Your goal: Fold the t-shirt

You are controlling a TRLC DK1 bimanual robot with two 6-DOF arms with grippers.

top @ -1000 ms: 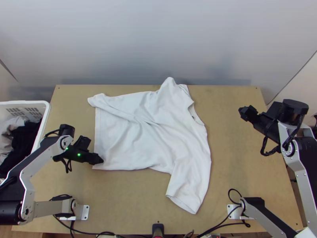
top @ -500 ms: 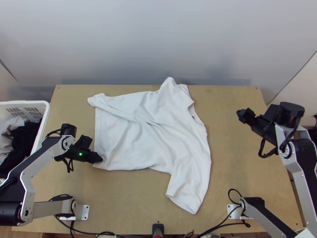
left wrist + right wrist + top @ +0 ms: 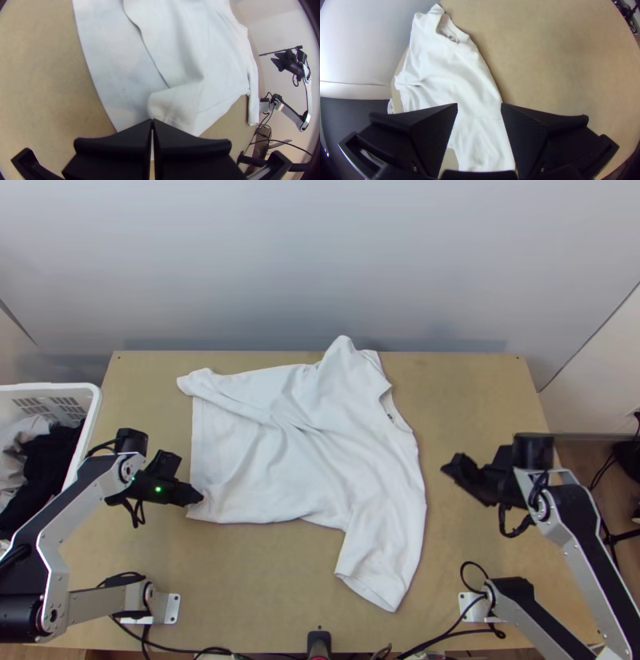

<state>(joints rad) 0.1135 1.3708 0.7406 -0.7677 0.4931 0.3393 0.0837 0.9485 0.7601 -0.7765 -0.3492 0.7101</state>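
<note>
T-shirt [image 3: 312,452] rumpled, apparently against left fingers [image 3: 190,495]

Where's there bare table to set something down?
Near side, between the t-shirt and the left arm's base; far right, between the collar and the table's corner. It's crowded at the hem corner by the left claw and around the right claw.

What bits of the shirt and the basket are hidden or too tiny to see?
- Bottom corner of the t-shirt: in the left wrist view, the left gripper covers it, so whether cloth is pinched is hidden.
- Part of the sleeve: behind the right gripper, right wrist view.
- Collar label: too small to read, right wrist view.
- Basket: cut off by the top view's left edge.
</note>
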